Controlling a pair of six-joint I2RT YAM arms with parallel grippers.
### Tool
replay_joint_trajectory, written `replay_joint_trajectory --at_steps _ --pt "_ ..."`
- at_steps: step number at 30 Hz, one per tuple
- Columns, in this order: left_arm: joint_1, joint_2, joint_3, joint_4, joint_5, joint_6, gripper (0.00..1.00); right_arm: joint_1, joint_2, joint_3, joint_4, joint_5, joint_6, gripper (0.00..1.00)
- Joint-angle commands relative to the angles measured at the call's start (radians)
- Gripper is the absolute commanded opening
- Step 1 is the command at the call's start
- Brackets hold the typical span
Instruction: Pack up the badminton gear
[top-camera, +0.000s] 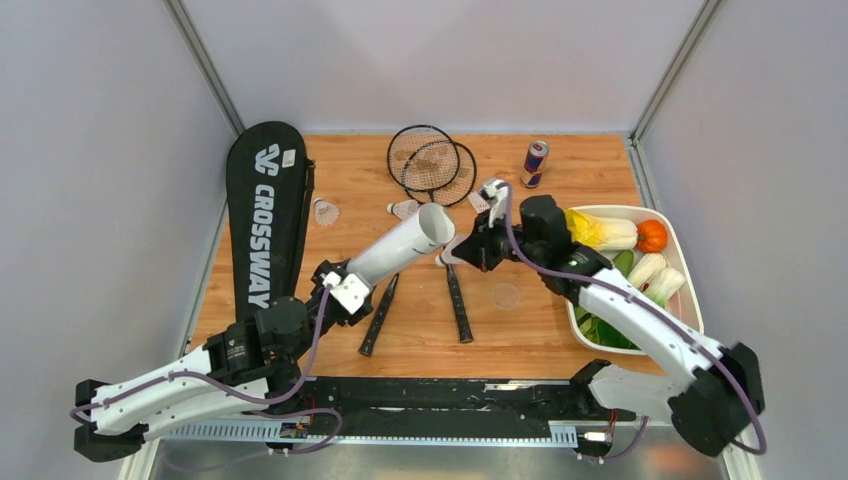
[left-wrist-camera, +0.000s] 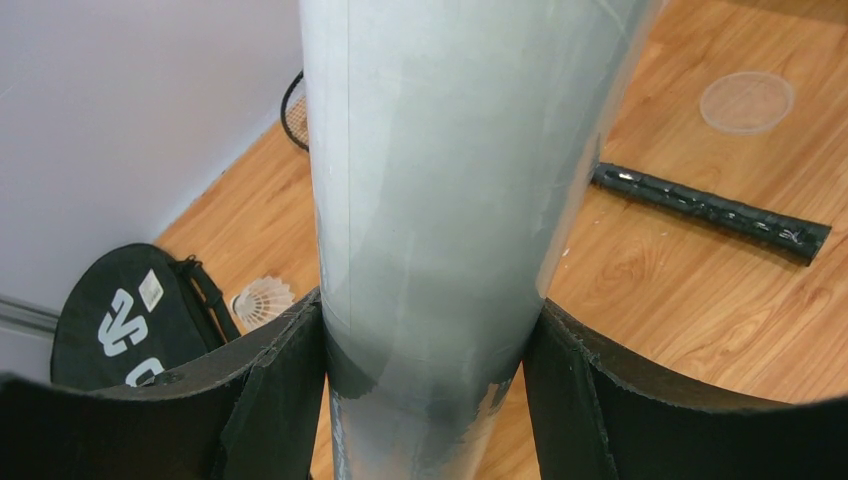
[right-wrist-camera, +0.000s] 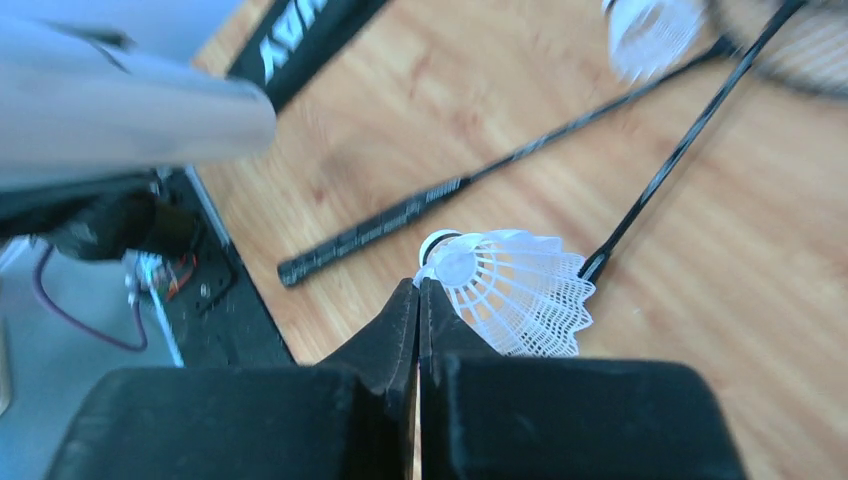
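Wood table (top-camera: 530, 340), tube (top-camera: 400, 252) slanting far-right, shuttlecock (right-wrist-camera: 510, 290) pinched

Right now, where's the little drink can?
In the top view, the can stands far back, right of centre, just right of the racket heads and behind the white tray.

The desk (top-camera: 540, 335) is warm orange-brown wood grain; on its left a black bag (top-camera: 265, 210) carries white CROSSWAY lettering and a white logo, and at the far middle two black rackets (top-camera: 432, 165) show a fine dark string mesh. The tube (top-camera: 400, 250) is white, greyer up close, the shuttlecock (right-wrist-camera: 510, 290) is white with a ribbed lattice skirt, and the left claw (left-wrist-camera: 425, 310) and right claw (right-wrist-camera: 420, 290) are black. Far right, the can (top-camera: 535, 163) is blue, silver and red, and the white tray (top-camera: 686, 262) holds green, pale yellow and orange vegetables (top-camera: 605, 232).
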Motion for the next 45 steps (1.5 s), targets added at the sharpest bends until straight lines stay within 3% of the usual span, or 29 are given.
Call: replay_joint_trajectory --at_steps 1,6,13,18,28,45 --pt "0.001 0.018 0.005 0.039 0.007 0.018 0.52 -0.001 -0.2 0.064 -0.034 0.215 0.011 0.0" --pt "0.001 0.048 0.009 0.03 0.011 0.014 0.52 0.001 -0.395 0.097 -0.009 0.236 -0.01 0.0" --pt "0.001 0.077 0.012 0.019 0.02 0.012 0.52 0.001 -0.482 0.211 -0.006 0.189 -0.028 0.0" --pt "0.001 0.091 0.013 0.015 0.025 0.012 0.52 0.0 -0.485 0.26 -0.012 0.167 0.0 0.0" --pt "0.001 0.125 0.016 0.01 0.028 0.012 0.52 0.001 -0.428 0.271 -0.053 -0.059 0.055 0.0" --pt "0.001 0.122 0.005 0.02 0.043 0.028 0.53 0.032 -0.328 0.232 -0.08 -0.172 0.051 0.0"
